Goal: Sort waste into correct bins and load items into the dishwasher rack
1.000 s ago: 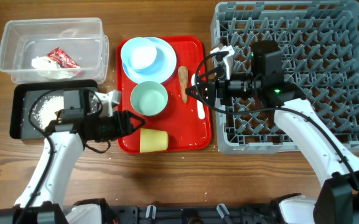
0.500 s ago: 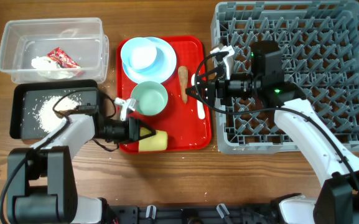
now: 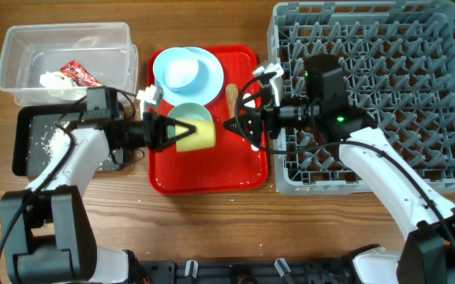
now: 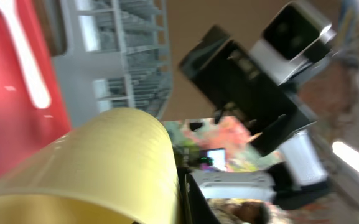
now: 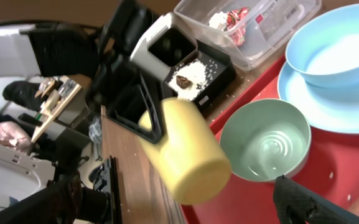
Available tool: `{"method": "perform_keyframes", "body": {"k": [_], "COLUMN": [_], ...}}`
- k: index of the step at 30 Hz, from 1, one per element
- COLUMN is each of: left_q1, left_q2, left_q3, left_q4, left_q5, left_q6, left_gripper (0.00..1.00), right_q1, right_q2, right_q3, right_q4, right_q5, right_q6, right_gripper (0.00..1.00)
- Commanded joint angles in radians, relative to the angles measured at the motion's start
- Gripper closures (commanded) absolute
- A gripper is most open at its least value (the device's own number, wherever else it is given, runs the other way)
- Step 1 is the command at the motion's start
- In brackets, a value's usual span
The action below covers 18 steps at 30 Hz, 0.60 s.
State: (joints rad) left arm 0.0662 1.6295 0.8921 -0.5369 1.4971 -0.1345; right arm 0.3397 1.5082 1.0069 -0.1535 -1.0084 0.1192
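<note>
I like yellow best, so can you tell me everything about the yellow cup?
The yellow cup is small and pale yellow, probably plastic, with fine ridges around its side. The left gripper pinches its rim end and holds it sideways, closed bottom pointing toward the right gripper. It hangs above the red tray, near the green bowl; nothing else seems to touch it.

Lower half of tray (image 3: 211, 170) bare, clear entry from bottom. Mid-frame tight: cup (image 3: 197, 135), bowl (image 3: 188, 113), right gripper (image 3: 231, 126) crowd together. Rack (image 3: 385, 63) walls right.
</note>
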Motion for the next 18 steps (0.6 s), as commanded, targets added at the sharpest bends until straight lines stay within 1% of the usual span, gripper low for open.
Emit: {"method": "perform_keyframes", "body": {"k": [1,5,9,12,16,18], "left_q1": [0.003,0.003,0.003,0.003,0.001,-0.016], "left_q2": [-0.052,-0.119,-0.193,-0.229,-0.246,-0.246], "left_q3": [0.04,0.064,0.064,0.064,0.064,0.064], "left_q4": [0.0,0.027,0.156,0.236,0.284,0.284], "left_q5": [0.08,0.08,0.08,0.08,0.08,0.08], "left_q6": [-0.169,-0.228,-0.352,-0.417,-0.451,-0.45], "left_gripper": [0.96,0.96,0.96,0.96,0.96,0.96], "right_q1": [0.004,0.005,0.021,0.043,0.082,0.097], "right_q2": [0.007,0.007,0.007,0.007,0.008,0.013], "right_q3": [0.012,0.012,0.012,0.012,0.012,0.012], "right_q4": [0.018,0.06,0.087,0.112,0.169,0.222], "right_q5": [-0.002,-0.074,-0.077,-0.077,-0.077,-0.077], "right_q6": [0.003,-0.015,-0.016,-0.014,-0.011,0.026], "right_gripper": [0.0,0.0,0.0,0.0,0.0,0.0]}}
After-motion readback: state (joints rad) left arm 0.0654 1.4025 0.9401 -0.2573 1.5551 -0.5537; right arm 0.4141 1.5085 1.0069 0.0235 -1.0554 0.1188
